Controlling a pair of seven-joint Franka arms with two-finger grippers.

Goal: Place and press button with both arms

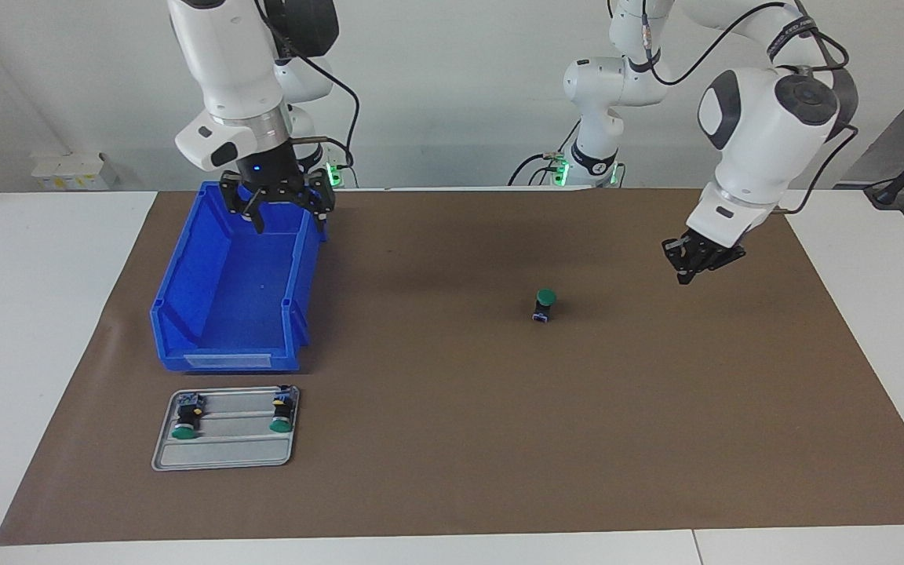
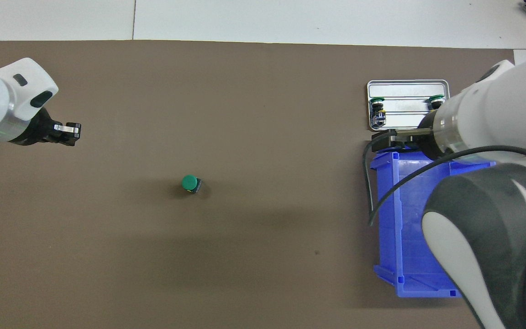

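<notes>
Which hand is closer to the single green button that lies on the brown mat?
Left. The left hand hangs over the mat beside the button, toward its own end. The right hand is over the blue bin, much farther away.

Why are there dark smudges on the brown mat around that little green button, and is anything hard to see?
In the overhead view, soft arm shadows fall on the mat beside the button; the right arm looms large and hides part of the blue bin. In the facing view, a faint shadow lies nearer the robots than the button; there is no strong glare.
</notes>
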